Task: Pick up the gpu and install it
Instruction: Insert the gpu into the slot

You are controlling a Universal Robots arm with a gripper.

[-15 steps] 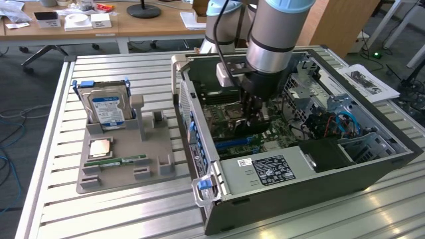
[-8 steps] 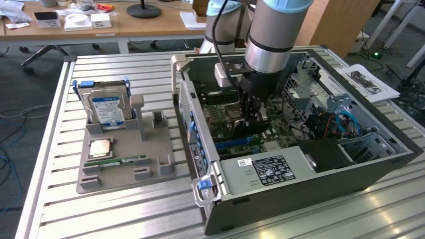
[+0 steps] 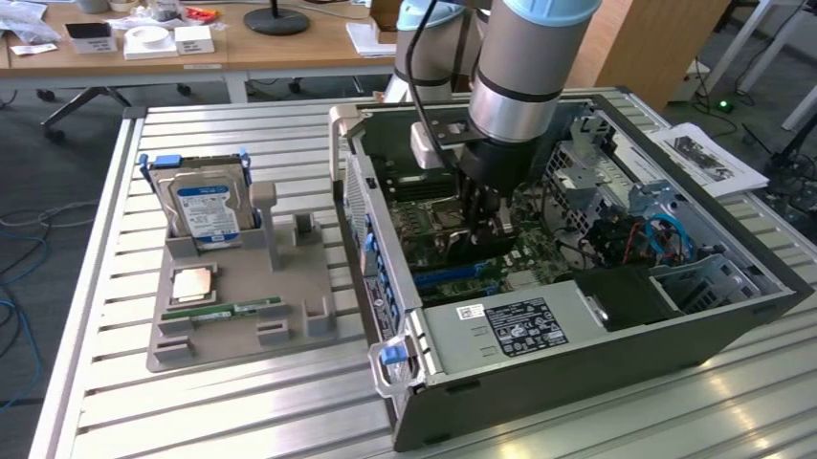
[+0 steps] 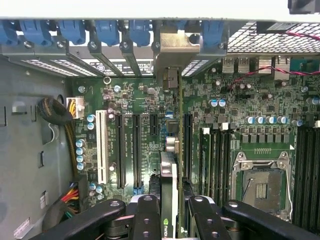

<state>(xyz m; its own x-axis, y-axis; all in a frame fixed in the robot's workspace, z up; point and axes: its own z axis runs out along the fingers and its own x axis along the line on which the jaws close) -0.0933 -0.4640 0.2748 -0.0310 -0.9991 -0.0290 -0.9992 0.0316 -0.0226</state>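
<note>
Gripper (image 4: 172, 202) pinches gpu (image 4: 169, 170) edge-on over motherboard (image 4: 225, 95), 3 o'clock of hard drive (image 3: 209, 208) in exterior view; any tilt could jam it off-slot.
</note>
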